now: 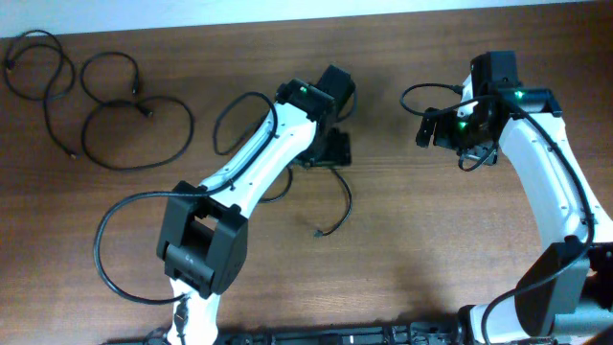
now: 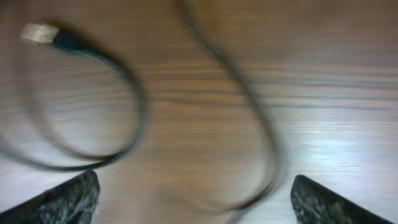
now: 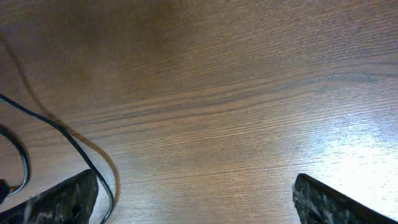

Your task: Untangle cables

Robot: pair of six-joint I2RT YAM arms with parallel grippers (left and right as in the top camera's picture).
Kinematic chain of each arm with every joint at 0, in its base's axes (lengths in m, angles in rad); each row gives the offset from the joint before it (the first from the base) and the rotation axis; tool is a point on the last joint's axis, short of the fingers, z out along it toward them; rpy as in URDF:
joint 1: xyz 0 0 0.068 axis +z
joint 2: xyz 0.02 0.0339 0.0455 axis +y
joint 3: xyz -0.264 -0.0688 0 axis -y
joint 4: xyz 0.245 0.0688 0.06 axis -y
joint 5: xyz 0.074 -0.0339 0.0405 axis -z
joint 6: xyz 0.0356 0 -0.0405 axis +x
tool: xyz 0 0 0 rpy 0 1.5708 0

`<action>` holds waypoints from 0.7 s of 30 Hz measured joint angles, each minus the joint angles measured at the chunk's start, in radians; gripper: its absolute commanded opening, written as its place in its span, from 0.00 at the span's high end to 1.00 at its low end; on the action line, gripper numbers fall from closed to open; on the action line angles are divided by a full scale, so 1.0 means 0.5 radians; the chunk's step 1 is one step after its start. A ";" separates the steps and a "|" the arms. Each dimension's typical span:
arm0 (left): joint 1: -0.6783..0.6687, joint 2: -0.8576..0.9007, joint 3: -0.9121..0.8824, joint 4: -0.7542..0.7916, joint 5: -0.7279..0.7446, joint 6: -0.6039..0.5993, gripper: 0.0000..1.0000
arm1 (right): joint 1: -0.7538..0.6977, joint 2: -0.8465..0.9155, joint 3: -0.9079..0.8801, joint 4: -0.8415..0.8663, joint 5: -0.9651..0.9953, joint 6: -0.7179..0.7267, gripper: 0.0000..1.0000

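On the wooden table [image 1: 431, 249], the left arm [image 1: 254, 163] reached toward one o'clock and the right arm [image 1: 546, 182] bent toward eleven, both wrists facing down. Separated cables [image 1: 142, 103] lay at ten o'clock, and one cable [image 2: 138, 106] with its plug [image 2: 38, 33] lay under the left gripper [image 2: 196, 202]. This one and the right gripper [image 3: 196, 199] had the jaws wide apart and empty; a good grasp probably should close near the plug, on one strand only.
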 measured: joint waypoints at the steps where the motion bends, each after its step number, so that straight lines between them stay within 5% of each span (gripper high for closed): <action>1: -0.004 0.001 0.000 0.048 0.074 -0.050 0.09 | 0.000 0.000 0.000 -0.002 -0.001 -0.001 0.01; 10: -0.117 0.298 0.004 0.059 0.225 -0.774 0.37 | 0.000 0.000 0.000 -0.002 -0.001 -0.002 0.01; 18: -0.188 0.417 0.004 0.109 0.217 -1.016 0.60 | 0.000 0.000 0.000 -0.001 -0.001 -0.002 0.01; 19: -0.190 0.417 0.004 0.086 0.212 -1.023 0.66 | 0.000 0.000 0.000 -0.002 -0.001 -0.002 0.01; 21: -0.190 0.417 0.004 -0.005 0.172 -1.037 0.95 | 0.000 0.000 0.000 -0.001 0.000 -0.002 0.01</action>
